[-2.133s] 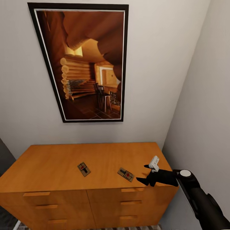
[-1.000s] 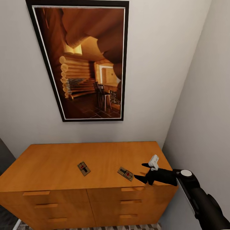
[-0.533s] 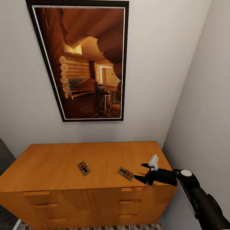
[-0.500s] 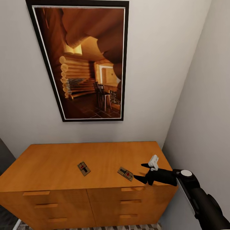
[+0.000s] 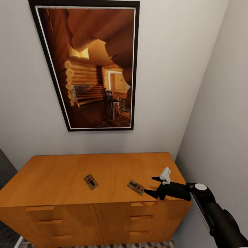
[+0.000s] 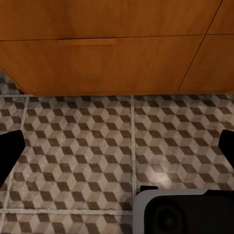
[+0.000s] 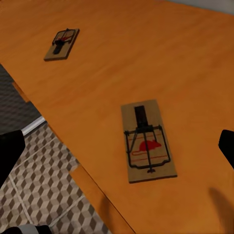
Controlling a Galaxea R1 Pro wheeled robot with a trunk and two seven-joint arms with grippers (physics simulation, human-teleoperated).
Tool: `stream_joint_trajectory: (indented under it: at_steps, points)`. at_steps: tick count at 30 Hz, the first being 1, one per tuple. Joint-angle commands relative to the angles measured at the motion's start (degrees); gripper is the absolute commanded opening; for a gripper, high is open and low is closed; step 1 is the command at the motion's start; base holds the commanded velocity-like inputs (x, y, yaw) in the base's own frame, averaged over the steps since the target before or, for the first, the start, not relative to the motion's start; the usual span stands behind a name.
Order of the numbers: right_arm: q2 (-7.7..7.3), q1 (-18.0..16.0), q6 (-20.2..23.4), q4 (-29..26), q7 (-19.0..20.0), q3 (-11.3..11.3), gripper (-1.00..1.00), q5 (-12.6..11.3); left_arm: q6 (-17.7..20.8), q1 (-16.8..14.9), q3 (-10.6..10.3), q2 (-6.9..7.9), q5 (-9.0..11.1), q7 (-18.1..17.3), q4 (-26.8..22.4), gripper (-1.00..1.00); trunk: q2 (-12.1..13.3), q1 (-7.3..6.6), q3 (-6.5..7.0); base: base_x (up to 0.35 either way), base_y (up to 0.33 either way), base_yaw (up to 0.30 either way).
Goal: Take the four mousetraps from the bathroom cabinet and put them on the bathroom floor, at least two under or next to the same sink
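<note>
Standing apart and empty, the right gripper's (image 5: 152,184) jaws hovered over the cabinet's (image 5: 62,172) flat top near its right front corner. One mousetrap (image 5: 135,187) lay just beside them, a second mousetrap (image 5: 90,181) farther left, both flat on the wood. The left gripper's (image 6: 117,146) jaws gaped wide above the cube-patterned bathroom floor (image 6: 87,141). A framed picture (image 5: 93,65) hung above.

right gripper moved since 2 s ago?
Yes, slightly: the right gripper has eased left along the cabinet top, closing on the nearer mousetrap.
</note>
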Motion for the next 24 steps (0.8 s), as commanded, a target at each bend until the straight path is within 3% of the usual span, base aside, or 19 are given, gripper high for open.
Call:
stream_joint_trajectory:
  at_steps: [1, 24]
  points:
    - [-0.01, -0.1, 0.3, -0.1, 0.2, 0.0, 1.0, 0.3, -0.1, 0.0, 0.2, 0.01, 0.5, -0.6, 0.1, 1.0, -0.1, 0.04, -0.11, 0.0, 0.073, 0.0]
    - [-0.1, -0.1, 0.0, 0.0, -0.1, 0.1, 1.0, 0.4, -0.1, 0.0, 0.1, 0.01, 0.5, -0.6, 0.1, 1.0, -0.1, 0.04, -0.11, 0.0, 0.023, 0.0]
